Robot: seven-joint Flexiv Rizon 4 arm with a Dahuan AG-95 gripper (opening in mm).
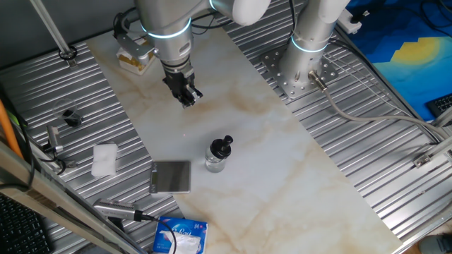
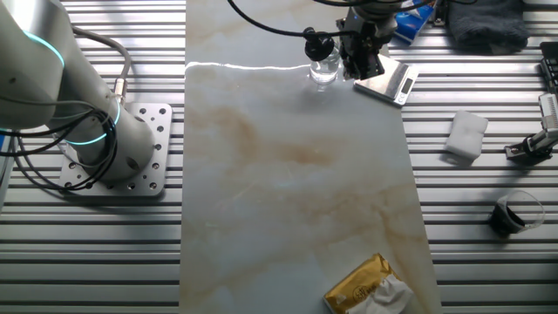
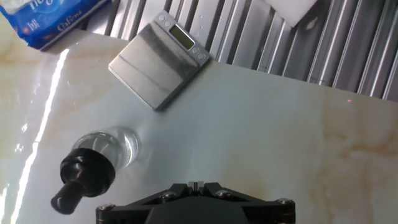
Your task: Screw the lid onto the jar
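Jaws of the gripper (image 1: 188, 97) look pressed together and hold nothing, hanging above the marble table (image 1: 282, 162), well apart from the jar (image 1: 216, 161). On the jar's mouth sits the lid (image 1: 224, 146), beside the grey square plate (image 1: 171, 176), near the table's edge

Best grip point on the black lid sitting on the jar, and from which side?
Take the lid from straight above, fingers across its round rim just below the knob. It sits upright on the jar, so a vertical approach lines up with the screw axis. The gripper hangs clear of it.
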